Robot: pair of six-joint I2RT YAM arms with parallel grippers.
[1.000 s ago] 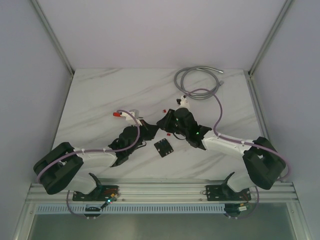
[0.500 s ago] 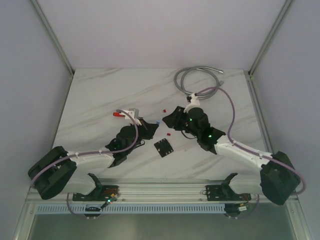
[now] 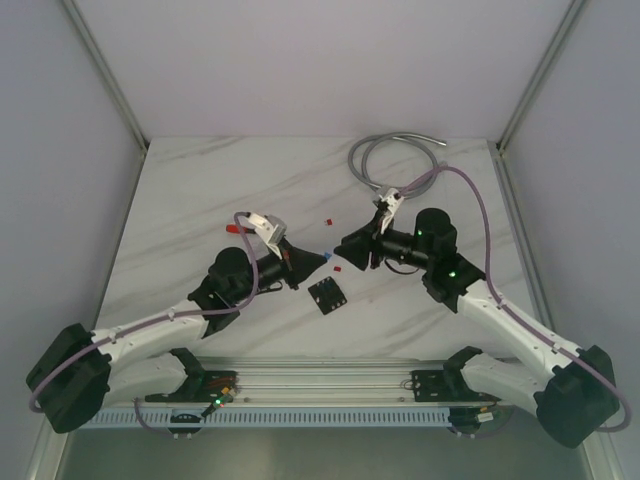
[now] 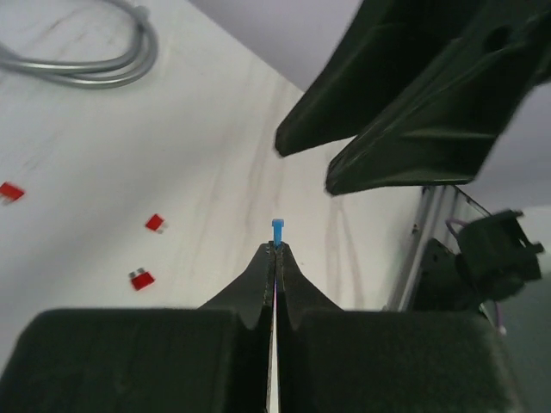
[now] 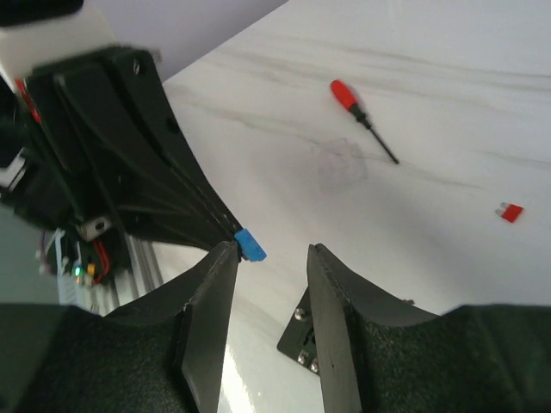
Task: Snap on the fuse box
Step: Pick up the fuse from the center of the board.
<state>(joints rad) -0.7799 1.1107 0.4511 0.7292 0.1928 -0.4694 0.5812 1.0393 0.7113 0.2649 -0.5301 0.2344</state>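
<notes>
The fuse box [image 3: 327, 296] lies untouched on the table [image 3: 200, 190], just nearside of the left gripper [image 4: 277, 245], which has clamped shut on a blue fuse [image 4: 277, 230]. The right gripper [image 5: 269, 254], facing it, has spread its jaws and drawn back. This looks like a handover, so the right gripper taking the fuse comes next.

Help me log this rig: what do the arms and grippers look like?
Both arms have white links between bulky black joint housings. The left arm and right arm each carry a lilac cable running along them, and a small green light glows on the right one. The left gripper and right gripper are black, each with two tapering wedge-shaped fingers.
</notes>
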